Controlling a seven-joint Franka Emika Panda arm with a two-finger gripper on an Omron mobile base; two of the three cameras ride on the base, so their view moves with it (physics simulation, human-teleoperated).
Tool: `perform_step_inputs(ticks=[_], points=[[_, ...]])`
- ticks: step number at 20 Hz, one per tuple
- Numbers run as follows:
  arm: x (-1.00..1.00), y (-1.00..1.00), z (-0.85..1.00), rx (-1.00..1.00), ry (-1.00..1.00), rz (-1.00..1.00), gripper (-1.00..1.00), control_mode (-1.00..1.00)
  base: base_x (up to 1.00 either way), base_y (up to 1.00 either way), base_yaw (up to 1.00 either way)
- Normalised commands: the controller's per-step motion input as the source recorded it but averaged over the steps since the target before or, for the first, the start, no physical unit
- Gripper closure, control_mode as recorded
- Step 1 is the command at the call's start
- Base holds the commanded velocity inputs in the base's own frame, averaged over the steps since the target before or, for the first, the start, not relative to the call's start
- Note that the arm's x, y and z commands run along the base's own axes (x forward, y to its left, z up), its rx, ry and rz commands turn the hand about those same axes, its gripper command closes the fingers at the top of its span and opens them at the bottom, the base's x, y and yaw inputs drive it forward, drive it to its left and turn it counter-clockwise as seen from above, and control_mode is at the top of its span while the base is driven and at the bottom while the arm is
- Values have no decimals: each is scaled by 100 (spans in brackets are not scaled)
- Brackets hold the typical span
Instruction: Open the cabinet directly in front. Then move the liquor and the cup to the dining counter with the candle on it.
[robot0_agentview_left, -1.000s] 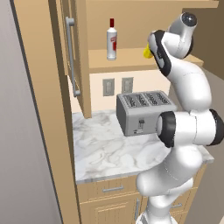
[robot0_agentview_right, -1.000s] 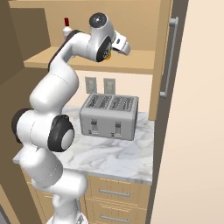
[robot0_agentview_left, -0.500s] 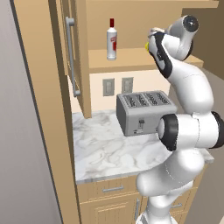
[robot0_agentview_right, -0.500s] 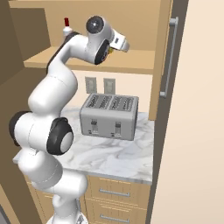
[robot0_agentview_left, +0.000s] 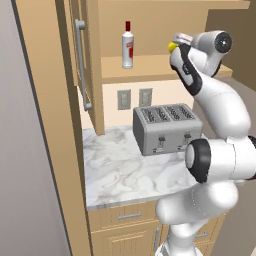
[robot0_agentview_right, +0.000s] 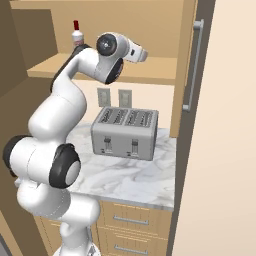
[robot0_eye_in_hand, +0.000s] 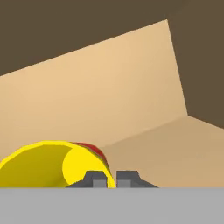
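1. Reaching into the open cabinet (robot0_agentview_left: 80, 60), left base view: the arm's hand sits at the shelf's right end against the cup (robot0_agentview_left: 172, 46), a sliver of bright yellow. The liquor (robot0_agentview_left: 128, 46), slim white bottle with red cap, stands apart to its left above a ribbed metal toaster (robot0_agentview_left: 167, 127).
2. Right base view: the liquor (robot0_agentview_right: 76, 35) peeks behind the wrist; matte light-wood shelf.
3. Hand view: the gripper (robot0_eye_in_hand: 112, 178) has fingertips nearly together, apparently pinching the cup (robot0_eye_in_hand: 43, 164) rim. Lifting straight, keeping the cup upright, should clear the shelf cleanly.

The arm reaches up and forward, its hand (robot0_eye_in_hand: 106, 178) level, fingertips nearly together.
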Motion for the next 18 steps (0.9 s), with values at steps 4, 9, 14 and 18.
perform_step_inputs(ticks=[4,9,14,18], points=[[-99,10,35,0,-20,1,100,-100,0,0,0],[-100,23,5,-3,-15,12,100,-100,0,0,0],[-100,26,-17,-4,3,17,100,-100,0,0,0],[-100,21,-32,-3,29,18,100,-100,0,0,0]])
